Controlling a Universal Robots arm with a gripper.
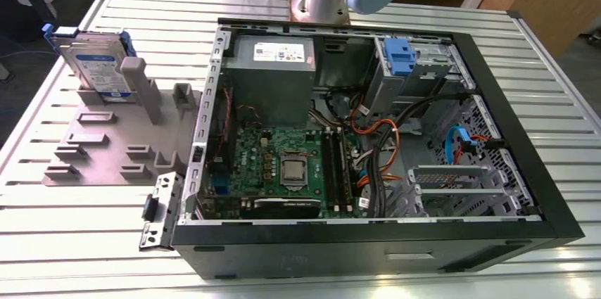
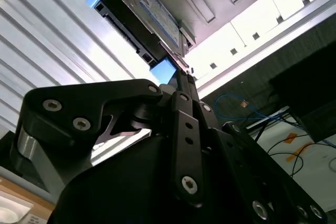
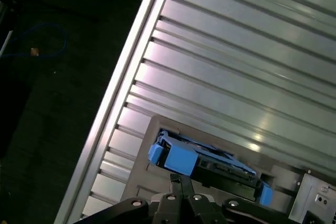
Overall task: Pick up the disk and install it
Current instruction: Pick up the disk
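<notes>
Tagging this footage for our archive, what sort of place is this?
Probably a robotics lab bench: an open black desktop computer case on a ribbed metal table, a silver hard drive in a blue carrier standing in a grey fixture, and a silver robot arm behind.

The blue-framed disk (image 1: 94,63) stands on edge, seemingly slotted into a grey rack (image 1: 108,155).

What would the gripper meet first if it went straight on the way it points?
Most likely the disk, which stands directly ahead of the gripper in both wrist views. Whether they already touch is unclear.
</notes>
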